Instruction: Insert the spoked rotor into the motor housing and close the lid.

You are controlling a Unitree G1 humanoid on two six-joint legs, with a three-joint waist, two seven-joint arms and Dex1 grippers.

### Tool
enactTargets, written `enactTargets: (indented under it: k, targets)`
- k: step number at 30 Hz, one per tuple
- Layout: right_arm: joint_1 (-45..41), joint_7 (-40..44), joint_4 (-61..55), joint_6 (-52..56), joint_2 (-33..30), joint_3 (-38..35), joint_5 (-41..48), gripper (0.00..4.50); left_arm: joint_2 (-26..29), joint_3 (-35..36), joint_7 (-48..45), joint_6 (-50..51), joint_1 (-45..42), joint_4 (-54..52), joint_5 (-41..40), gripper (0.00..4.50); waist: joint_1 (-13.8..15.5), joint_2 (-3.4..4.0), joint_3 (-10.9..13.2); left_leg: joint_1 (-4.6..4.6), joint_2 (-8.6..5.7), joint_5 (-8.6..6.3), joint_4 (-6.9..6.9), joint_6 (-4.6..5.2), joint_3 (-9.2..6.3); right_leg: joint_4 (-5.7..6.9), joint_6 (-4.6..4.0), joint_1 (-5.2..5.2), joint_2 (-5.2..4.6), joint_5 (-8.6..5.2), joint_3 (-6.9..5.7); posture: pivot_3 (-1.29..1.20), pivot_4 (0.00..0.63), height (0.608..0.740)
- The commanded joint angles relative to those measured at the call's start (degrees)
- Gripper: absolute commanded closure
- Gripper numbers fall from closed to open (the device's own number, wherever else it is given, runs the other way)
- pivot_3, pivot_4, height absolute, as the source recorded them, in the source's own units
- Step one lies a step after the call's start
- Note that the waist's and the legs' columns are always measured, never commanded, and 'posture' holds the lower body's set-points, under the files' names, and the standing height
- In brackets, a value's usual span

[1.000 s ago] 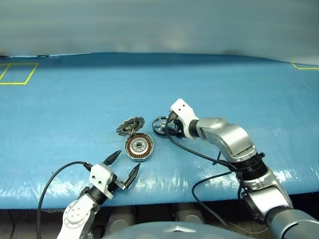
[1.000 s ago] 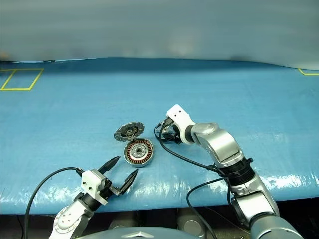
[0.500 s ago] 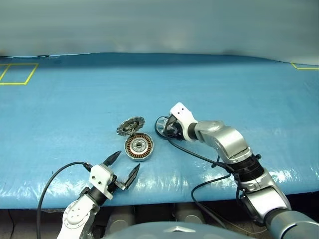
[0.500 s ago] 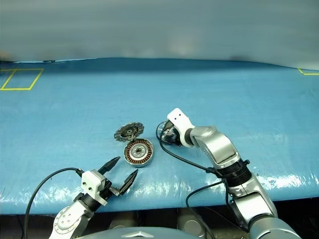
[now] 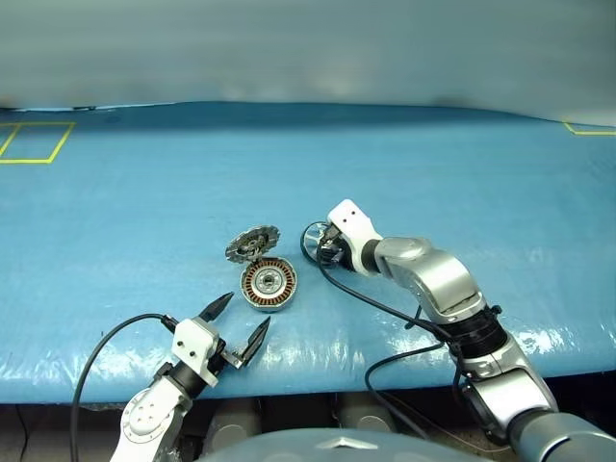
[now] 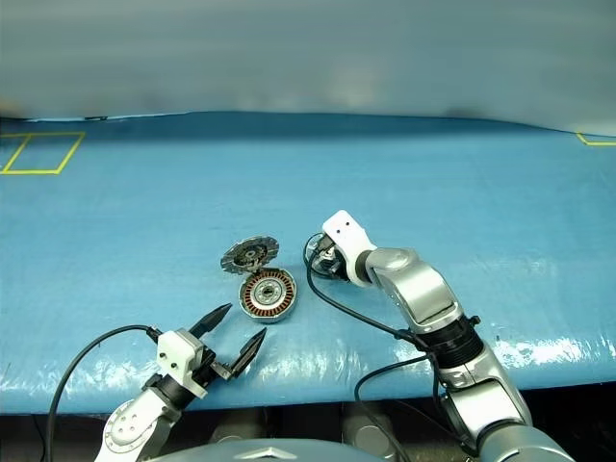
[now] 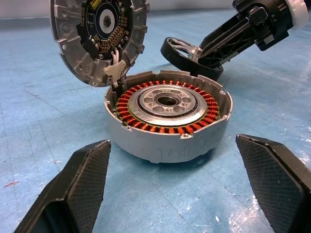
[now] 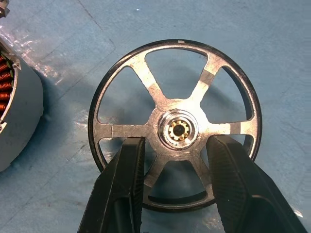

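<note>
Small dark grey spoked rotor (image 8: 175,127) with silvery spokes and a central hub lies on the blue-covered bench (image 5: 115,221), just beside the motor housing on its right. Right hand (image 8: 176,182) is down over the rotor, pointing down and to the left; its two black fingers (image 8: 121,194) stand either side of the hub, over the spokes, partly closed with a gap between them. Cannot tell whether the fingers actually grip the hub or a spoke; in the left wrist view the rotor's left edge, away from that hand, looks tipped up off the bench. Shallow round grey metal motor housing (image 5: 268,282), copper-orange windings around a silver centre bearing, sits flat on the bench left of the rotor, close but apart from it. Its round grey lid (image 5: 252,243), inner face with radial segments, stands open, tilted up from the housing's far edge where it is joined. Left hand (image 5: 238,325) hovers near the bench's front edge, nearer than the housing and a bit left of it, fingers spread wide, empty, pointing at the housing. A black cable (image 5: 375,300) runs from the right hand along the arm.
</note>
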Motion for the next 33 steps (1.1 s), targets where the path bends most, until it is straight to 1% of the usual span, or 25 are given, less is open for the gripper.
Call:
enactTargets:
  k: [1,5,8,11,13,16,20,24,33]
  targets:
    - [-0.16,0.32,-9.11,0.49,-2.88,-0.64,-0.54,2.95,0.0,0.1,0.09,-1.2,0.28,-0.61,0.06,0.0,0.03,0.02,0.02,-0.04,0.0,0.0,0.0,0.0,0.0,0.0,0.0,-0.03,0.0,0.01,0.0,0.0,0.15,0.74]
    - [1.16,4.73,-19.25,3.39,-7.71,1.44,2.73,2.95,0.24,0.2,-0.12,-1.02,0.3,-0.67,-0.12,0.0,-0.01,0.02,0.02,-0.06,0.0,0.0,-0.03,0.0,-0.03,-0.02,0.01,-0.06,0.0,-0.02,-0.02,0.0,0.15,0.74]
    - [1.93,7.76,-25.17,5.11,-9.78,2.3,5.92,2.95,0.3,0.19,-0.23,-1.04,0.19,-0.52,-0.19,0.0,-0.01,0.01,0.03,-0.04,0.01,0.0,-0.04,0.01,-0.03,-0.03,0.05,-0.05,0.0,-0.06,-0.03,0.0,0.15,0.74]
    - [2.21,9.78,-29.31,6.44,-10.46,2.94,8.98,2.95,0.28,0.17,-0.28,-1.18,0.13,-0.42,-0.19,0.0,0.01,0.01,0.04,-0.04,0.01,0.0,-0.01,0.01,-0.03,-0.02,0.06,-0.04,0.0,-0.06,-0.03,0.0,0.15,0.74]
    - [2.12,9.68,-30.36,7.1,-9.02,2.69,10.55,2.95,0.25,0.18,-0.3,-1.21,0.01,-0.41,-0.24,0.0,0.01,-0.02,0.04,-0.03,0.01,0.0,0.03,0.01,-0.02,-0.02,0.06,-0.01,0.0,-0.06,-0.03,0.0,0.15,0.74]
    - [1.39,8.01,-29.88,6.96,-6.1,4.67,10.69,2.95,0.09,0.24,-0.15,-1.4,-0.07,-0.66,-0.3,0.0,-0.05,-0.02,0.04,0.0,0.02,0.0,0.04,0.01,-0.01,-0.01,0.01,-0.01,0.01,-0.1,-0.03,0.0,0.15,0.74]
    - [0.45,5.73,-27.33,5.11,-4.4,9.47,8.25,2.95,0.09,0.7,0.21,-1.67,0.1,-1.42,-0.33,0.0,0.01,-0.02,0.04,0.0,0.02,0.0,0.04,0.0,-0.01,0.0,0.0,-0.01,0.0,-0.1,-0.03,0.0,0.15,0.74]
    - [-0.34,4.26,-24.81,4.01,-1.67,11.8,7.36,2.95,0.17,1.1,0.23,-1.54,0.31,-2.07,-0.56,0.0,0.01,-0.02,0.04,-0.01,0.02,0.0,0.02,0.0,-0.02,0.0,0.07,-0.03,0.0,-0.06,-0.04,0.0,0.15,0.74]
    - [-1.91,3.06,-20.83,2.41,1.43,12.88,5.83,2.95,0.07,1.08,0.2,-1.28,0.57,-2.3,-0.36,0.0,0.0,-0.02,0.04,-0.02,0.02,0.0,0.02,0.0,-0.02,-0.01,0.06,-0.04,-0.01,-0.06,-0.04,0.0,0.15,0.74]
